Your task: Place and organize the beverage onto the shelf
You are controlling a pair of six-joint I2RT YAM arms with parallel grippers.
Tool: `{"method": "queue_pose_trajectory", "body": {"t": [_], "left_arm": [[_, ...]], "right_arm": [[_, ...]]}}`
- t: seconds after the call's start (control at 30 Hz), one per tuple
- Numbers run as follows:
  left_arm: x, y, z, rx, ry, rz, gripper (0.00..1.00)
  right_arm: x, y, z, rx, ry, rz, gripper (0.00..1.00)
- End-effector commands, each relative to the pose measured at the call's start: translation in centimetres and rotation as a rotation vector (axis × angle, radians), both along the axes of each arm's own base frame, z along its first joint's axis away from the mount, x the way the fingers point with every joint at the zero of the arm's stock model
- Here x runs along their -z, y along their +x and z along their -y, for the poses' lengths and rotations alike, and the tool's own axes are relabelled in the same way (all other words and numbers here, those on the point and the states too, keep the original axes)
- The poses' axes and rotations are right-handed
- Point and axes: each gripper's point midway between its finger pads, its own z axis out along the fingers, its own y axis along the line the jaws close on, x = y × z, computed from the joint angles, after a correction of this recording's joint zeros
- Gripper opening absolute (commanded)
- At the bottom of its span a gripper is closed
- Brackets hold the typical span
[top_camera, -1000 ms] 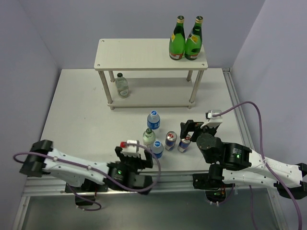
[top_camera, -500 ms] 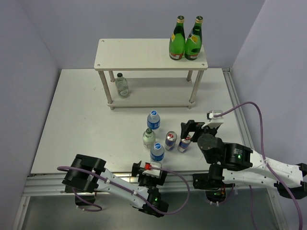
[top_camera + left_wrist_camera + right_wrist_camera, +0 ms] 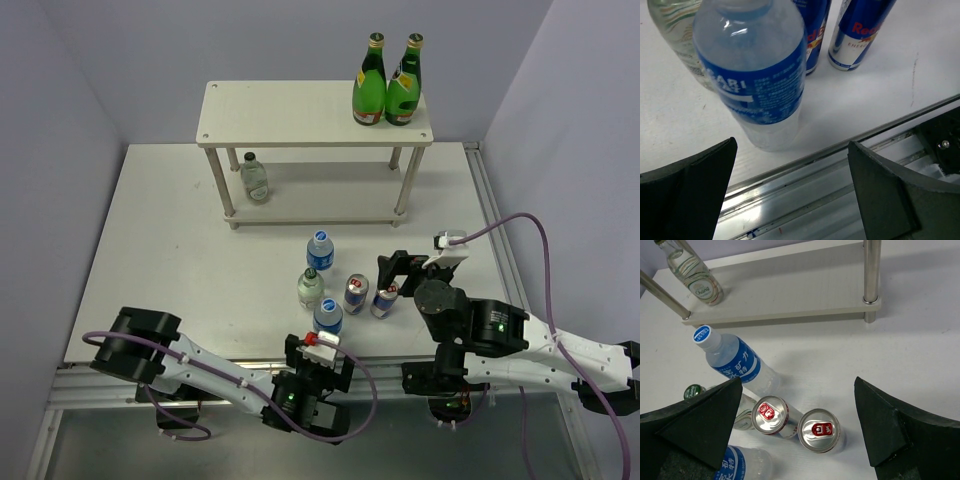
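Note:
The off-white shelf [image 3: 300,100] stands at the back, with two green bottles [image 3: 386,85] on its top board and a clear glass bottle [image 3: 254,177] on the lower one. On the table stand two blue-label water bottles [image 3: 319,250] [image 3: 327,315], a green-capped clear bottle [image 3: 310,288] and two cans [image 3: 356,293] [image 3: 384,299]. My left gripper [image 3: 319,352] [image 3: 792,190] is open over the near rail, just short of the near water bottle [image 3: 755,70]. My right gripper [image 3: 405,268] [image 3: 797,427] hangs open above the cans [image 3: 820,430], holding nothing.
A metal rail [image 3: 805,200] runs along the table's near edge under my left gripper. The shelf's lower board [image 3: 805,290] and a steel leg [image 3: 871,270] lie beyond the cans. Grey walls close in the left and right sides.
My left arm has swung round and drawn back to the near edge, its gripper now in front of the near water bottle. The right arm and all drinks stayed put.

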Motion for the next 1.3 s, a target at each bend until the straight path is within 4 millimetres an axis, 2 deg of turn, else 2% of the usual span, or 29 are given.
{"method": "queue_pose_trajectory", "body": {"t": [0.0, 0.07, 0.1, 0.2, 0.33, 0.5, 0.73, 0.93, 1.03, 1.07, 1.13, 1.17, 1.23, 1.27], "left_arm": [[-0.8, -0.1, 1.9, -0.003, -0.023, 0.005, 0.99], [0.2, 0.3, 1.8, 0.008, 0.026, 0.011, 0.99], [-0.4, -0.3, 3.7, 0.036, -0.073, -0.026, 0.99], [0.5, 1.2, 3.4, 0.041, -0.079, -0.028, 0.99], [2.0, 3.9, 2.4, -0.067, -0.030, 0.004, 0.99], [3.5, 6.3, 3.0, -0.104, 0.001, 0.015, 0.99], [3.7, 8.9, 3.3, -0.147, 0.003, 0.041, 0.99], [3.6, 10.3, 3.2, -0.162, -0.011, 0.056, 0.92], [3.8, 11.3, 2.6, -0.182, -0.012, 0.064, 0.84], [3.8, 11.5, 2.5, -0.188, -0.014, 0.067, 0.75], [3.8, 11.7, 2.6, -0.186, -0.019, 0.069, 0.66], [4.0, 11.8, 2.6, -0.188, -0.013, 0.071, 0.48], [4.2, 11.8, 2.5, -0.191, -0.002, 0.069, 0.28], [4.3, 11.8, 2.4, -0.199, 0.006, 0.068, 0.04]], "right_arm": [[-0.7, 0.0, 0.5, 0.030, 0.033, 0.020, 1.00], [-0.7, 0.1, 0.5, 0.029, 0.031, 0.021, 1.00], [-0.6, 0.1, 0.5, 0.029, 0.028, 0.020, 1.00], [-0.6, 0.0, 0.5, 0.033, 0.031, 0.016, 1.00], [-0.6, 0.0, 0.5, 0.026, 0.038, 0.020, 1.00], [-0.5, 0.0, 0.4, 0.023, 0.036, 0.018, 1.00], [-0.2, 0.0, 0.1, 0.017, 0.032, 0.016, 1.00], [-0.1, 0.0, 0.0, 0.017, 0.021, 0.016, 1.00], [-0.1, 0.0, -0.1, 0.015, 0.022, 0.016, 1.00], [-0.1, 0.0, -0.1, 0.014, 0.022, 0.016, 1.00], [0.0, 0.0, -0.1, 0.014, 0.022, 0.016, 1.00], [0.0, 0.0, -0.1, 0.014, 0.022, 0.016, 1.00], [0.0, 0.1, -0.1, 0.017, 0.021, 0.017, 1.00], [0.0, 0.0, -0.1, 0.015, 0.020, 0.017, 1.00]]}}
